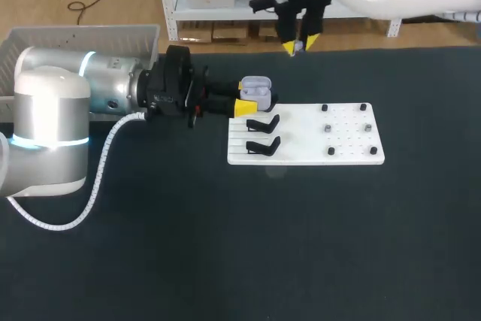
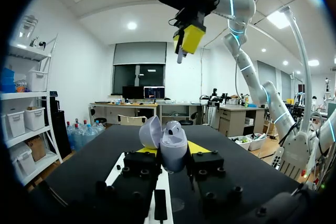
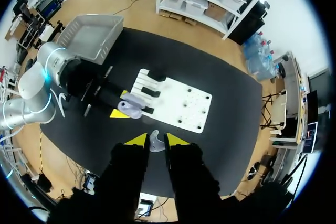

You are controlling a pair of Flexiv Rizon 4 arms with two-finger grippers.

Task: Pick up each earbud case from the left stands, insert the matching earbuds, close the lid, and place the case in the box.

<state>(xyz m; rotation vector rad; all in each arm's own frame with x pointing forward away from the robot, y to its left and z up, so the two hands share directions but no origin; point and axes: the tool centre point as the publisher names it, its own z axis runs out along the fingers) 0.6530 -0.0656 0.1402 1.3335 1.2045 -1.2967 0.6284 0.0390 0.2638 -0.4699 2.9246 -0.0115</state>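
Note:
My left gripper (image 1: 252,99) is shut on a pale lavender earbud case (image 1: 255,89) with its lid up, held over the far left corner of the white board (image 1: 353,157). In the left wrist view the case (image 2: 173,139) sits upright between the yellow tips of that gripper (image 2: 172,157). High above the table's far edge, my right gripper (image 1: 299,43) is shut on a small white earbud (image 1: 298,49). In the right wrist view the earbud (image 3: 154,142) is pinched between the fingers of that gripper (image 3: 156,140), with the case (image 3: 131,108) far below.
Two black stands (image 1: 263,123) (image 1: 263,144) stand without cases on the board's left part. Several small black pegs (image 1: 328,127) dot its right part. A grey basket (image 1: 83,37) stands at the table's far left corner, behind my left arm.

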